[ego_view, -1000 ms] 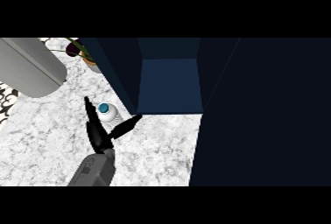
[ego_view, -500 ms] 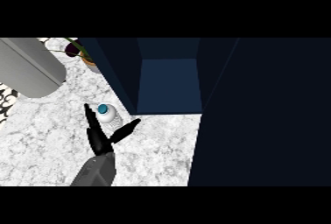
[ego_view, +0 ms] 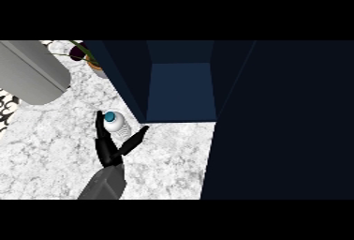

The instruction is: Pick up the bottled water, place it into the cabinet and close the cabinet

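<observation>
Left hand (ego_view: pixel 109 152) spread at the bottled water (ego_view: pixel 117 125)
Fingers released, not yet wrapped; the bottle looks light, smooth and tippy, best taken round its mid-body, below the cap.

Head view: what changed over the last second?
The left hand stayed almost in place, its fingers starting to close in toward the bottle. Its straight fingers now lie along the bottle's left side, with the thumb spread out to the right, and nothing is gripped yet. The bottle has stayed upright in the same spot on the counter, and the cabinet is still open.
</observation>
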